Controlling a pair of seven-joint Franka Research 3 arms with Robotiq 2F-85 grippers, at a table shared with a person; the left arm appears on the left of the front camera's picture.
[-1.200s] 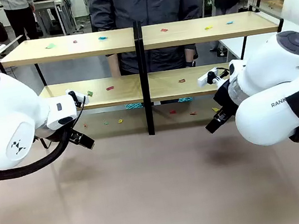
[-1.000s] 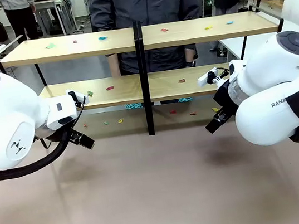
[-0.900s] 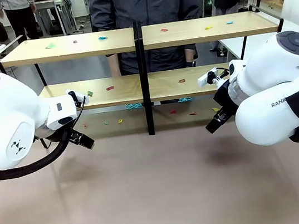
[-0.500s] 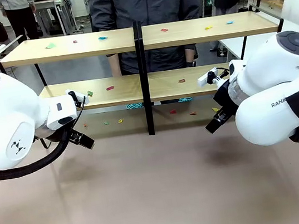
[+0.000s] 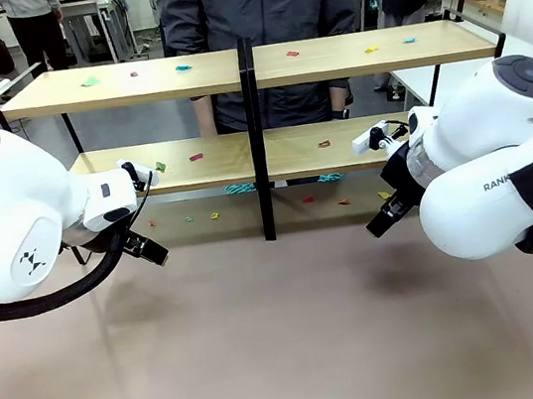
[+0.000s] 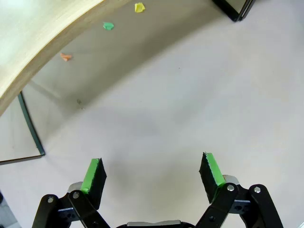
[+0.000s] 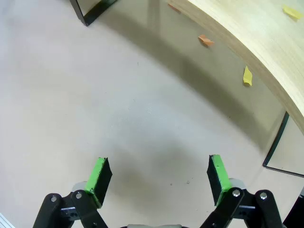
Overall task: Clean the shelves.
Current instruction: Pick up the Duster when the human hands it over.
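Note:
The shelves [image 5: 217, 71] stand across the far half of the table, two tiers of light wood on a black frame with a black centre post [image 5: 256, 141]. Small coloured paper scraps lie on both boards and on the tabletop under the rack [image 5: 214, 215]. My left gripper [image 5: 146, 250] hovers low over the table in front of the rack's left half, open and empty [image 6: 152, 173]. My right gripper [image 5: 382, 219] hovers in front of the right half, also open and empty [image 7: 159, 176]. The lower board's edge curves past scraps in both wrist views [image 6: 109, 25] [image 7: 247, 76].
A person in a dark jacket [image 5: 260, 20] stands behind the rack at the middle. The beige tabletop [image 5: 287, 337] stretches bare in front of both arms. The rack's thin black legs [image 6: 31, 128] [image 7: 275, 142] stand near each gripper.

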